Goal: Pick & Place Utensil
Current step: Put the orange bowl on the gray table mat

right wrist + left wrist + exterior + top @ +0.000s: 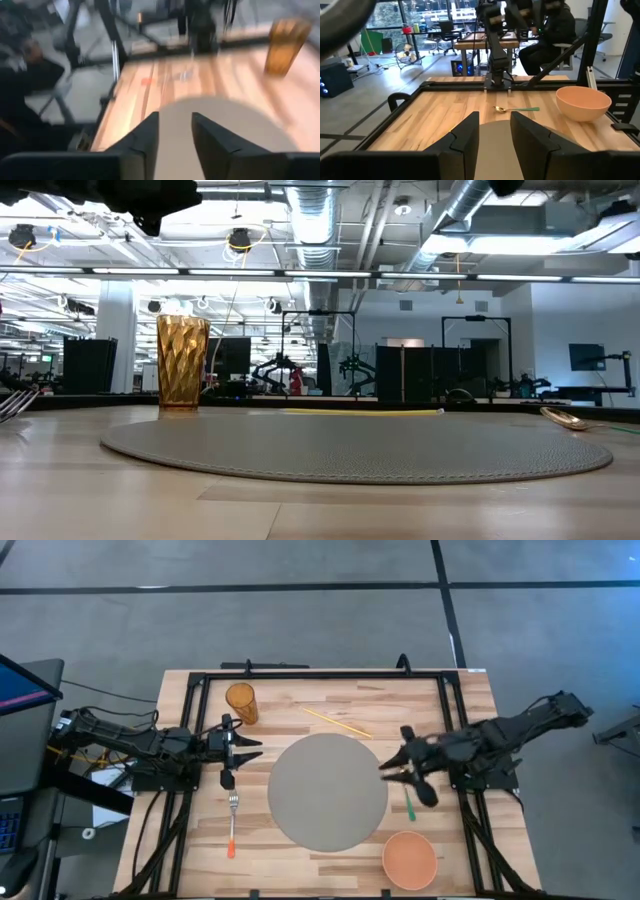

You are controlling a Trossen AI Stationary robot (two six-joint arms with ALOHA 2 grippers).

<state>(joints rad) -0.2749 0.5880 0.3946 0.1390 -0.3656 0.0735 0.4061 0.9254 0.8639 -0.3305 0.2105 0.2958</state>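
Hovering with right pincer [405, 772] released, empty, above round grey woven placemat's [328, 790] edge. Lying just beside and below that pincer: green-handled metal spoon [409, 804] on wooden table [300, 700]. Approaching, seemingly; next needing descent and closing on handle. Waiting: left pincer [240, 750], released.

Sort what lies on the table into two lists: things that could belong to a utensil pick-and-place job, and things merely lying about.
Likely in the job:
fork
spoon
chopsticks
round mat
right gripper, open beside the spoon

Probably lying about:
amber cup
orange bowl
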